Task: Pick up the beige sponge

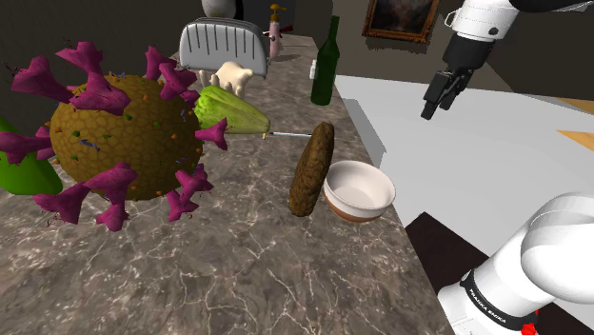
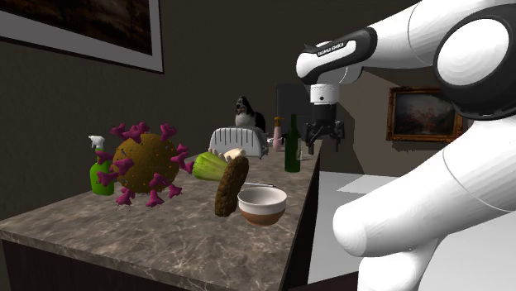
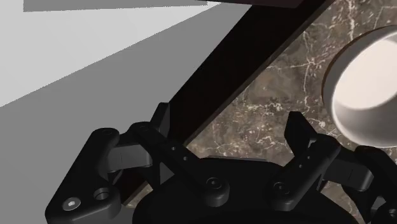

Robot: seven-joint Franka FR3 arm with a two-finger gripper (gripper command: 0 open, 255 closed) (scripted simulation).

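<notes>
Gripper (image 1: 436, 99) spread wide and empty, high beyond the edge of the marble counter (image 1: 267, 276). Well apart from it, beige sponge (image 1: 234, 76): lumpy chunk far back on the counter, just before the grey toaster (image 1: 224, 43), behind a green leafy bundle (image 1: 234, 111). Best taken from above, fingers astride the lump, then closed gently; probably soft. Along the way: 1 green bottle (image 1: 326, 65), 1 brown disc (image 1: 311, 169) on edge beside a white bowl (image 1: 359, 188). Spiked ball (image 1: 124, 138) crowding the shoulder view's left.
</notes>
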